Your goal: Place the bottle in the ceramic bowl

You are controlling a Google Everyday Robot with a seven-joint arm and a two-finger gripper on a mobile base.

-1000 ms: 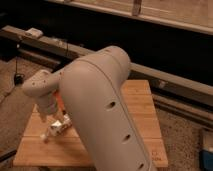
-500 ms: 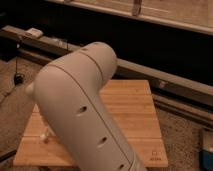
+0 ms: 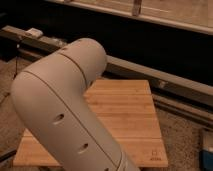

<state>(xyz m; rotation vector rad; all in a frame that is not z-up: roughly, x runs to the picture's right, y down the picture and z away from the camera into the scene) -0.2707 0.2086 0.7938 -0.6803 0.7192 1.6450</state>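
Observation:
My big pale arm link (image 3: 70, 110) fills the left and middle of the camera view and covers the left part of the wooden tabletop (image 3: 125, 115). The gripper is hidden behind the arm. The bottle and the orange-red ceramic bowl are hidden too.
The bare right part of the wooden table shows, with its right edge (image 3: 157, 130) and a small mark near the front right corner (image 3: 156, 154). A dark ledge (image 3: 165, 80) runs behind the table. A blue object (image 3: 207, 150) lies on the floor at the right.
The arm link has swung further left in the view, now covering the table's left side. One second ago the gripper and an orange object showed at the left; now both are hidden.

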